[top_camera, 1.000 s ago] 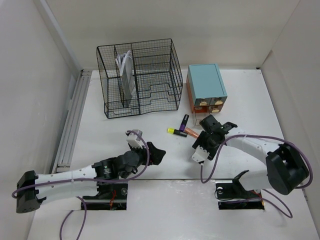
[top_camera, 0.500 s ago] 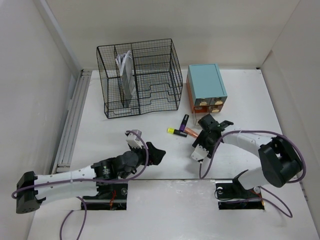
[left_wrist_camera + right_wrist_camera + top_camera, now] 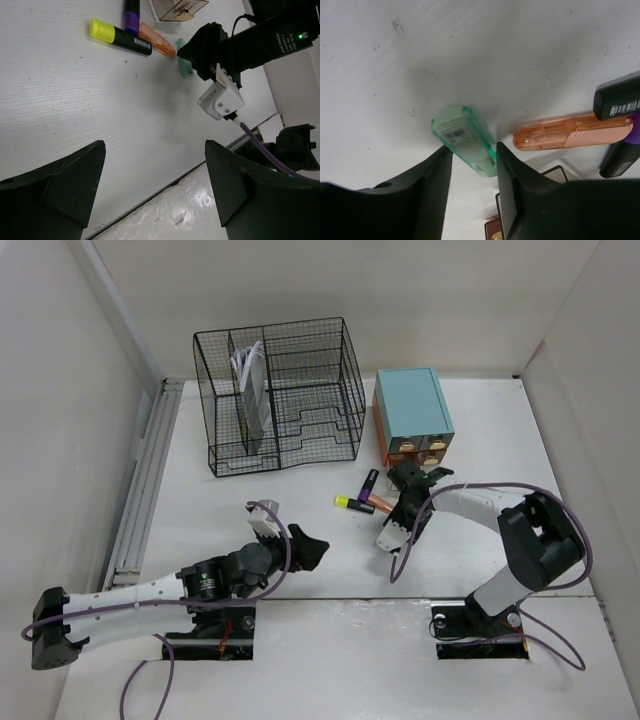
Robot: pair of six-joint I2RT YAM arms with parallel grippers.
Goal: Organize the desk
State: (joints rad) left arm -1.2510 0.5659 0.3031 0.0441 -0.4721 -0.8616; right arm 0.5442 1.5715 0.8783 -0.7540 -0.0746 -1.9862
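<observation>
Right gripper (image 3: 474, 147) closes around green case (image 3: 462, 137) on the desk (image 3: 395, 75)
Left gripper (image 3: 155, 145) hovers above the desk, wide open

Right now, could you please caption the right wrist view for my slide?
Right gripper flanking a translucent green object on the desk, an orange marker beside it.

Top view: fixed, high, behind the arm bases (image 3: 222, 625). Looks down and forward over the whole tabletop (image 3: 200, 500). Farthest of the three.

Left wrist view: rides the left tool (image 3: 155, 195), low, slanting across the surface toward the right arm (image 3: 270, 40). Middling near.

Right wrist view: on the right tool (image 3: 472, 150), facing almost straight down, very close.

All three share the orange pen (image 3: 570, 132) and black marker (image 3: 617, 102).
</observation>
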